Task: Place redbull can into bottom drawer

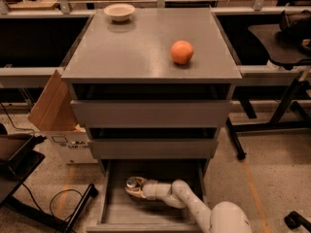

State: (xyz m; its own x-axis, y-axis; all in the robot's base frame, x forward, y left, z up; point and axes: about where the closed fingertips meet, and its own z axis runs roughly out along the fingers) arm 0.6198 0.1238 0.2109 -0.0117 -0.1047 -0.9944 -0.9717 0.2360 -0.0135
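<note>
While the tool [138, 189] lies in bottom drawer [119, 211], redbull can [131, 182] touches it.

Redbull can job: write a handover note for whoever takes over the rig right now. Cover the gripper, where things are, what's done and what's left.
Gripper: low inside the open bottom drawer, left of centre, opening around the redbull can.
Redbull can: upright in the gripper, within the drawer's walls. Whether it rests on the drawer floor can't be told.
Bottom drawer: pulled out; the two drawers above are shut.
Done: can brought into the drawer.
Left: finish releasing the can and withdraw the arm.
Not part of the job: an orange and a white bowl on the cabinet top.
</note>
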